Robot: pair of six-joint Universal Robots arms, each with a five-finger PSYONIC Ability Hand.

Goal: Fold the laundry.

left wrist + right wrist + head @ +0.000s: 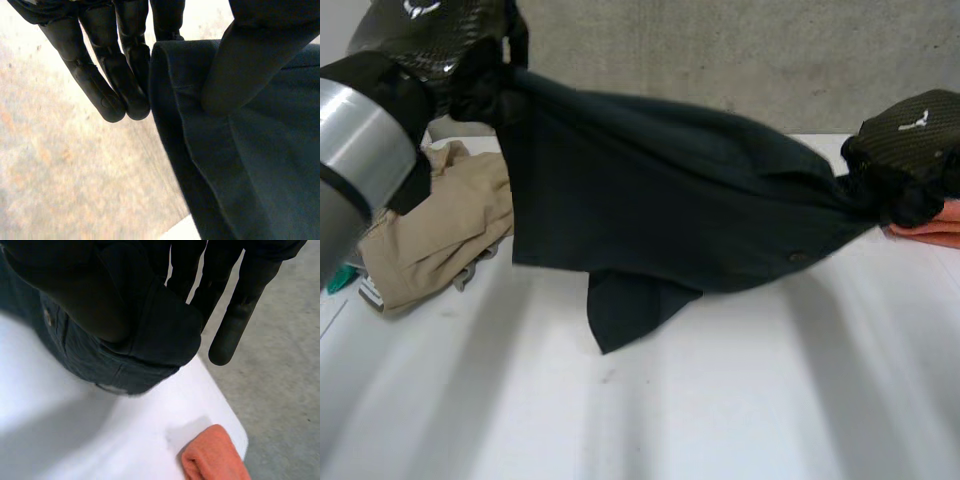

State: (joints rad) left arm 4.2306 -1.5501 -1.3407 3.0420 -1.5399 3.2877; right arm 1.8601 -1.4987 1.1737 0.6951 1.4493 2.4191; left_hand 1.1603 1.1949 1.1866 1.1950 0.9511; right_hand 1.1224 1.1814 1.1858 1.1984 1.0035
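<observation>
From the head view, my left hand and my right hand hold a dark garment stretched between them above the far edge of the white table, one flap hanging toward the table's middle. A beige garment lies bunched at the table's left edge, and an orange cloth sits at its right edge, just under my right hand. In my left wrist view, my straight fingers and my thumb pinch the garment's hemmed edge between them. In my right wrist view, my thumb presses a folded corner of the garment against my fingers, pinching it, and the orange cloth lies near the table's corner.
</observation>
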